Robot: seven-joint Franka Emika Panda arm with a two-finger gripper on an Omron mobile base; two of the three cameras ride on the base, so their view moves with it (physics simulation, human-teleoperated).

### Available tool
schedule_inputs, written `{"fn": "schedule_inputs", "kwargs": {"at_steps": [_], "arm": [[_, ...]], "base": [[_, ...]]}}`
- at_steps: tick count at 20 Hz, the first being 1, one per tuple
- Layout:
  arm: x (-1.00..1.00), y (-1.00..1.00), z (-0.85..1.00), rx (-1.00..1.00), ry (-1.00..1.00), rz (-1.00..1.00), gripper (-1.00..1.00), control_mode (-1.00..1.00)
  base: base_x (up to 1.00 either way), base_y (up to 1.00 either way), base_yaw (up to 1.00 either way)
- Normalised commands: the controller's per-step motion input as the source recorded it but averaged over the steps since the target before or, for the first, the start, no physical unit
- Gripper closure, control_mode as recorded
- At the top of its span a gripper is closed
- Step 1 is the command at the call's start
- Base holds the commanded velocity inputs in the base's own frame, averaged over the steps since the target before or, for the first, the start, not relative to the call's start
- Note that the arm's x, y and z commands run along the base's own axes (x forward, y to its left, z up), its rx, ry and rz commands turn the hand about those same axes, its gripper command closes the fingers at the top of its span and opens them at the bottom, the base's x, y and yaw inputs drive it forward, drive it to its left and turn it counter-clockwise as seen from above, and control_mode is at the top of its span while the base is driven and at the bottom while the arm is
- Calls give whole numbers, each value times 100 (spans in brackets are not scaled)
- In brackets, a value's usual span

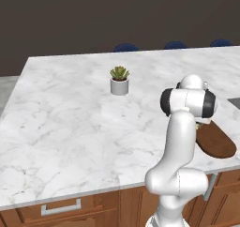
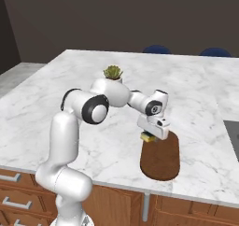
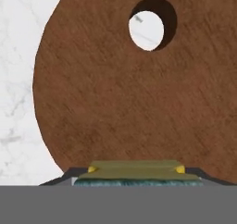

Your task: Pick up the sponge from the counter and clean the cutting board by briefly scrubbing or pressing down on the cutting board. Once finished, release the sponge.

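**Marble counter, sponge held over the board's rounded end**

Marble, white with grey veins, runs across the counter (image 1: 61,118) in the left base view, where a small potted plant (image 1: 119,81) stands at upper centre. At the right edge of that frame the reddish-brown cutting board (image 1: 216,140) lies partly behind the white arm. In the right base view the plant (image 2: 112,73) shows just above the arm's shoulder at centre. To its lower right the gripper (image 2: 149,137) points down over the far end of the cutting board (image 2: 161,157), its jaws clamped on the sponge (image 2: 148,137), yellow with a dark layer. In the hand view the sponge (image 3: 134,170) sits at bottom centre between the finger tips, above the board's (image 3: 115,102) rounded end, with a round hole (image 3: 147,28) at upper right showing marble through it. Whether the sponge touches the wood cannot be told.
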Motion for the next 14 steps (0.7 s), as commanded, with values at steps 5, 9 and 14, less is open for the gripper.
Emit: {"fn": "schedule_inputs", "kwargs": {"at_steps": [5, 9, 14], "arm": [[0, -52, -27, 0, 4, 0, 100, -100], [0, -61, -25, 0, 3, 0, 100, -100], [0, -72, -19, -1, 0, 0, 100, -100]], "base": [[0, 0, 0], [0, 0, 0], [0, 0, 0]]}}
